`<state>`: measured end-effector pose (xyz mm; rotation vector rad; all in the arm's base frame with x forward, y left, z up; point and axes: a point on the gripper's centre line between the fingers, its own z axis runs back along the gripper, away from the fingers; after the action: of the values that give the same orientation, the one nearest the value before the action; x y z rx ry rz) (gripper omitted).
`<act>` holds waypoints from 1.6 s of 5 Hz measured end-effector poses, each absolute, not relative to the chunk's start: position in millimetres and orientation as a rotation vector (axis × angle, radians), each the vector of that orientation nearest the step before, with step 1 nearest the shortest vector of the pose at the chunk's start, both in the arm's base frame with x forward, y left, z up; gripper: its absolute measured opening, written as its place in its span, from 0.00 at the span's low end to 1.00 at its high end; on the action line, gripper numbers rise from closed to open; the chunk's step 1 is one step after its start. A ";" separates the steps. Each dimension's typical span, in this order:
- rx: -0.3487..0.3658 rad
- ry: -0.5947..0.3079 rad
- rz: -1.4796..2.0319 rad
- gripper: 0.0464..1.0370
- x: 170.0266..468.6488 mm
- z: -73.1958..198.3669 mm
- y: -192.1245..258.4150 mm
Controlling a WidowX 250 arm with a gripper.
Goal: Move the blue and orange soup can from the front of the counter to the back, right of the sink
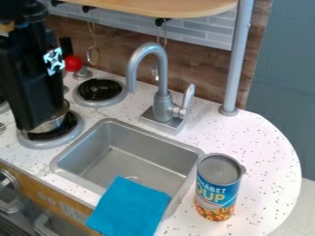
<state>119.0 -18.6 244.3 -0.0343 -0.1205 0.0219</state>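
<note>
Metal pot (53, 124), partly behind arm (29, 78), sink (132, 161) near

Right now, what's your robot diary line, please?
pincer by metal pot | blue cloth over sink's front edge | soup can beside sink

A round silver metal pot (53, 124) was left of the rectangular grey metal sink (126, 150); a square blue cloth (129, 208) overlapped its front-right corner.
</note>
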 end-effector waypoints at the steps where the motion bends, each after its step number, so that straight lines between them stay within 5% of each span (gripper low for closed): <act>1: -0.032 -0.115 0.021 0.97 117.8 241.0 -18.8; 4: -0.002 -0.309 -0.104 0.97 106.9 168.8 -24.2; 5: -0.007 -0.343 -0.080 0.97 129.6 152.8 -37.1; 8: 0.012 -0.240 0.010 0.97 206.4 93.2 -86.1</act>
<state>206.4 -86.1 93.2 0.0123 -0.2396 0.0103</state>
